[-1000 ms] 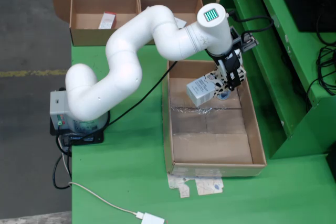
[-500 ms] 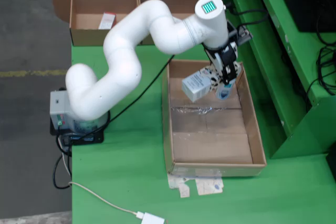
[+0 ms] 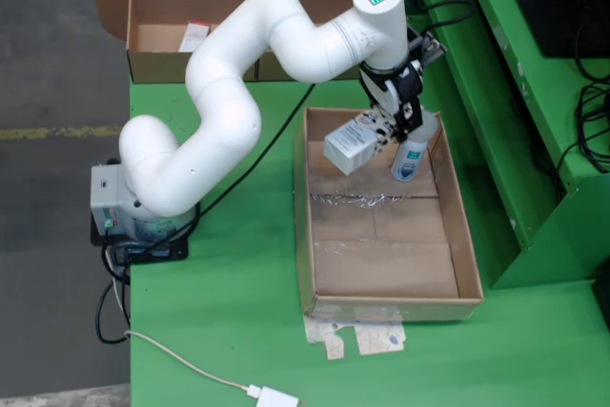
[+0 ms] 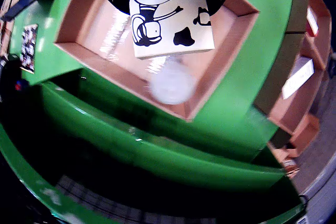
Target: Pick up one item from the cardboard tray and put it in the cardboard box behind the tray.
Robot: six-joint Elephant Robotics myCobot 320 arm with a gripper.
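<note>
One carton, a small hand-cream box (image 3: 352, 143), hung in the claw (image 3: 391, 127) above the far end of the cardboard tray (image 3: 303, 235), clear of the tray floor and tilted. In the wrist view the same hand-cream box (image 4: 169, 14) filled the top of the frame, its printed face turned to the lens and the dark claw parts flanking its upper corners; the claw was therefore closed on the carton. A white bottle (image 3: 408, 159) stood in the tray at about 4 o'clock from the carton, just beside it; in the wrist view it appeared only as a pale blur. The cardboard box (image 3: 143, 66) lay at roughly 10 o'clock from the claw, at the far edge of the green bench (image 3: 229, 293). By appearance the carton was probably light, thin-walled and easily dented, its glossy faces possibly slippery; a moderate grip across two opposite flat faces near the middle would likely suit it.
</note>
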